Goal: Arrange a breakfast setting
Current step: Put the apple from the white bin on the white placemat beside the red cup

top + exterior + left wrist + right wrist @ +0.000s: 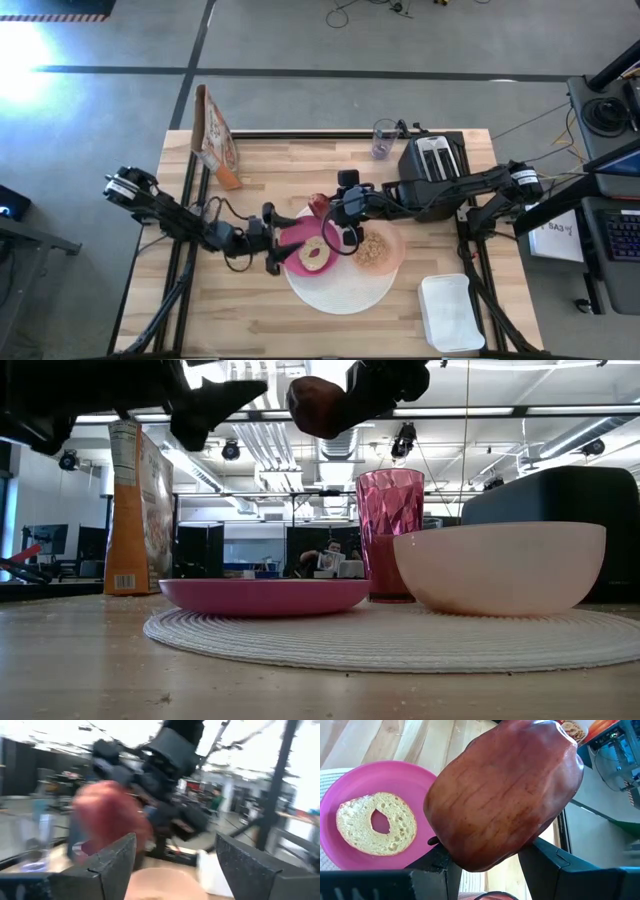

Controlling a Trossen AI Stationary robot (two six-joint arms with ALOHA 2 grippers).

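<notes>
A white round placemat (340, 290) lies mid-table. On it stand a magenta plate (296, 240) holding a halved bagel (315, 256), and a peach bowl (395, 252) of cereal (374, 250). My right gripper (345, 228) is shut on a dark red fruit (505, 790) high above the plate (265, 595). My left gripper (272, 248) is open and empty beside the plate's left rim, also raised off the table (200, 405). My right gripper pinches the red fruit between its two fingers, which lie on opposite sides of its end (470, 857). The fingers slant down from the table's right. The fruit (318, 405) is lifted clear, well above the plate and bagel (375, 822).
A black toaster (435, 165) stands at the far right, with a pink tumbler (384, 138) beside it. A cereal box (215, 140) stands at the far left. A white rectangular tray (450, 310) lies at the near right. Bare wood shows at the near left.
</notes>
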